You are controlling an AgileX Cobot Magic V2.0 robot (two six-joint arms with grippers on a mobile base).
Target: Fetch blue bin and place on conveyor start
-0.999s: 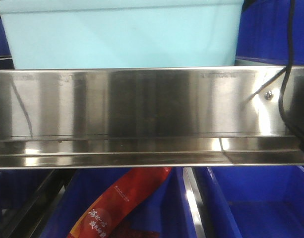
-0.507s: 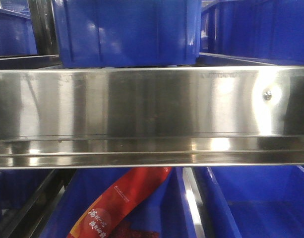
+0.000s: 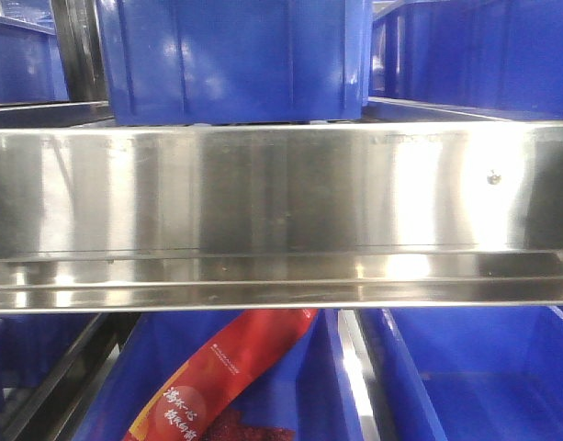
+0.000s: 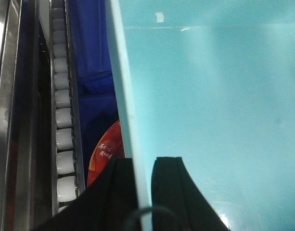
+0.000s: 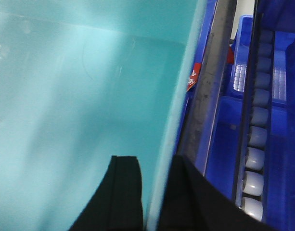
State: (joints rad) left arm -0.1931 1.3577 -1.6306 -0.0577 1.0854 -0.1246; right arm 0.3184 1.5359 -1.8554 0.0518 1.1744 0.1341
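While a red packet point(image 3: 217, 377) lies in a dark-blue bin point(image 3: 310, 395), the left gripper point(image 4: 141, 162) and right gripper point(image 5: 154, 161) pinch the blue bin point(image 4: 210, 120).

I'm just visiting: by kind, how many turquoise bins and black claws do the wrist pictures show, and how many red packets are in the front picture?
Turquoise bin: 1, the same one in both wrist views
Grippers: 2, left gripper and right gripper, each clamped on a bin wall
Red packet: 1
Total: 4
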